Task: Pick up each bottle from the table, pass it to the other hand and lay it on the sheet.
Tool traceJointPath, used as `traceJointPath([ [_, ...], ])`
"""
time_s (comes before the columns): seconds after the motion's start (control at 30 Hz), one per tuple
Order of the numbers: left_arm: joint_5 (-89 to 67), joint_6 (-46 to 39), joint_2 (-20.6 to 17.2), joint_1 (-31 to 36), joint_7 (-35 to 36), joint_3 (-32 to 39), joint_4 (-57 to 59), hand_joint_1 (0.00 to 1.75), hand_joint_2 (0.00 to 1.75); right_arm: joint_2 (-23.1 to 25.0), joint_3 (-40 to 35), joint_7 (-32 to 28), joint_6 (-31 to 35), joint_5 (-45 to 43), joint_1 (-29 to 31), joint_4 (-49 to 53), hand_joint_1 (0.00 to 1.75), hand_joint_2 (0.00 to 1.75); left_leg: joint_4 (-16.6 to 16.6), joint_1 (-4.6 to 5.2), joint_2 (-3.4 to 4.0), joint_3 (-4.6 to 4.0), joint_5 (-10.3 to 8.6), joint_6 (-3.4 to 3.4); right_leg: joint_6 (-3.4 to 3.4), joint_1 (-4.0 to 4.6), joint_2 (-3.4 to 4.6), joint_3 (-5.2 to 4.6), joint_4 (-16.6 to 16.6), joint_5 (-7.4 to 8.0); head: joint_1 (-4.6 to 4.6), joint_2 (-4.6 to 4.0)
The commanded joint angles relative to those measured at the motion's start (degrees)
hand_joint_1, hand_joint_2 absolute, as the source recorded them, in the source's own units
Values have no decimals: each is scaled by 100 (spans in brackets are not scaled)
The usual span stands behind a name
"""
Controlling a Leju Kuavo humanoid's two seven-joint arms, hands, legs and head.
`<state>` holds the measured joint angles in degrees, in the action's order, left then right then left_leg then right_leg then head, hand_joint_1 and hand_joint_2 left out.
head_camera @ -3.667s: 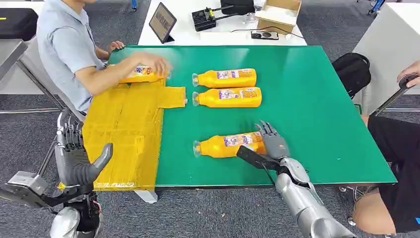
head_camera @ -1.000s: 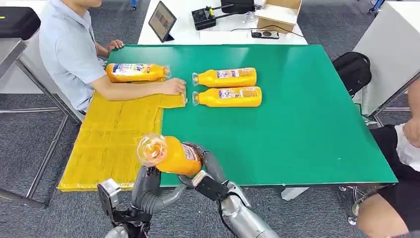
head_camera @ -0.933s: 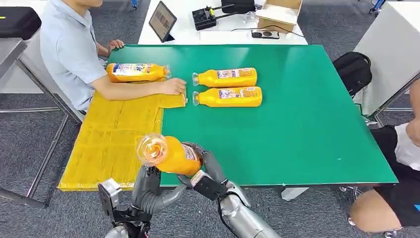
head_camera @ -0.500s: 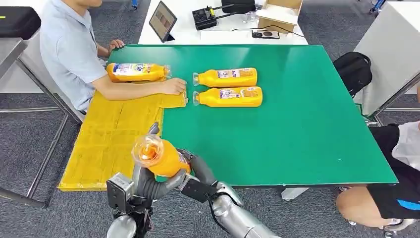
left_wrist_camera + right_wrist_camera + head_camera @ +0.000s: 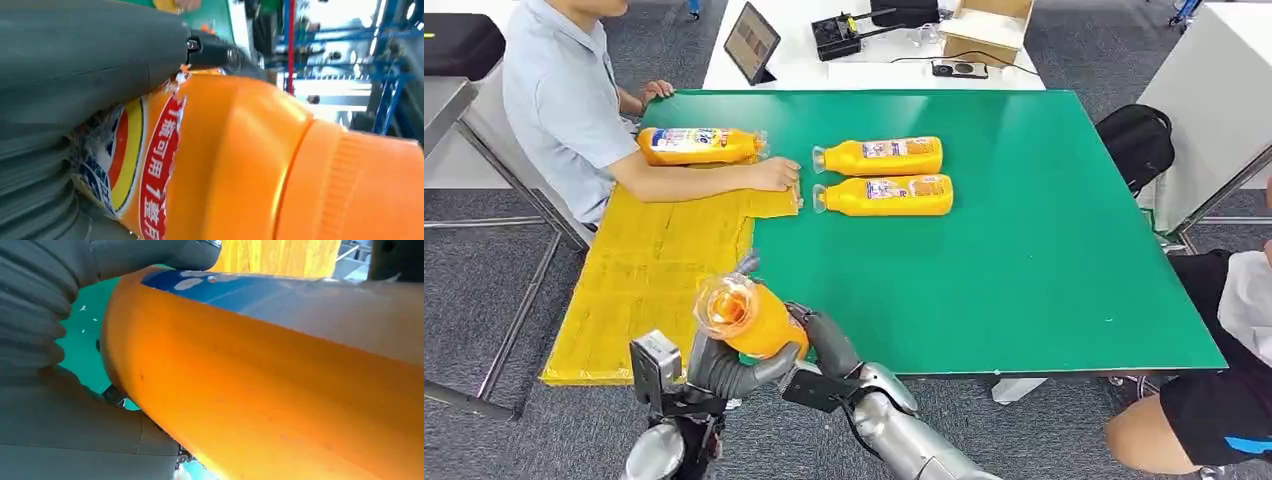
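An orange bottle (image 5: 746,318) is up in the air over the table's near edge, by the yellow sheet (image 5: 654,280), neck end toward me. My left hand (image 5: 722,362) wraps it from below and my right hand (image 5: 822,343) grips its base end. The left wrist view has the bottle (image 5: 240,165) close under my left hand's thumb (image 5: 75,65). In the right wrist view the bottle (image 5: 280,390) lies against my right hand (image 5: 50,430). Two more orange bottles (image 5: 879,157) (image 5: 886,196) lie side by side on the green table (image 5: 1024,260).
A seated person at the table's left rests a hand (image 5: 774,175) on the sheet's far end, beside another orange bottle (image 5: 696,146) lying there. A second person's legs (image 5: 1214,420) are at the right. A white table with a tablet (image 5: 752,44) stands behind.
My right hand lifted the near bottle off the table and carried it left to my left hand. Over the last half second the bottle and both hands barely shifted.
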<state>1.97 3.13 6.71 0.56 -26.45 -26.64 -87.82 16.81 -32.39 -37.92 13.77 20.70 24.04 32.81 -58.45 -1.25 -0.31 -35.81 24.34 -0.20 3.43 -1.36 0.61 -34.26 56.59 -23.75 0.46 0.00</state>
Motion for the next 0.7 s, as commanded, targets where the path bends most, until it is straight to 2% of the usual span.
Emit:
traceJointPath([
  [0.03,587,888,-159,354,276,-443,517,175,175,-46,-560,-208,437,23,116,197,0,175,4,0,-3,22,8,7,-17,5,-12,23,-3,-10,0,0],
  [0.07,671,959,-176,389,303,-445,575,175,175,-104,-627,-208,742,-119,91,373,0,175,3,-1,-7,17,6,6,-15,5,-14,19,-2,-9,0,0],
  [0.27,703,959,-177,408,315,-422,612,175,175,-137,-628,-208,886,-303,60,541,0,175,4,2,0,19,6,7,-14,2,-5,18,-2,-5,0,0],
  [0.3,744,929,-176,417,370,-405,623,175,175,-207,-664,-208,1126,-472,-25,851,0,0,3,2,-1,9,2,5,-10,1,-5,8,-2,-3,2,0],
  [0.33,766,840,-178,455,440,-387,652,175,175,-297,-758,-208,1368,-703,-62,1091,0,0,3,1,-3,18,6,7,-15,3,-10,19,-2,-7,0,0],
  [0.47,647,389,-81,621,543,-210,807,175,175,-357,-655,-208,1446,-1015,-117,1371,0,0,2,2,-1,10,4,7,-12,1,-6,10,-1,-4,-2,0],
  [0.6,587,-280,44,882,664,137,1115,175,175,-380,-797,-208,1620,-1008,-244,1605,0,0,3,1,-2,7,1,5,-9,2,-5,9,-3,-1,4,0],
  [0.7,574,-376,46,947,660,199,1194,175,175,-369,-818,-208,1617,-1027,-254,1616,0,0,4,-1,-6,11,1,5,-13,5,-14,8,-4,-3,0,0],
])
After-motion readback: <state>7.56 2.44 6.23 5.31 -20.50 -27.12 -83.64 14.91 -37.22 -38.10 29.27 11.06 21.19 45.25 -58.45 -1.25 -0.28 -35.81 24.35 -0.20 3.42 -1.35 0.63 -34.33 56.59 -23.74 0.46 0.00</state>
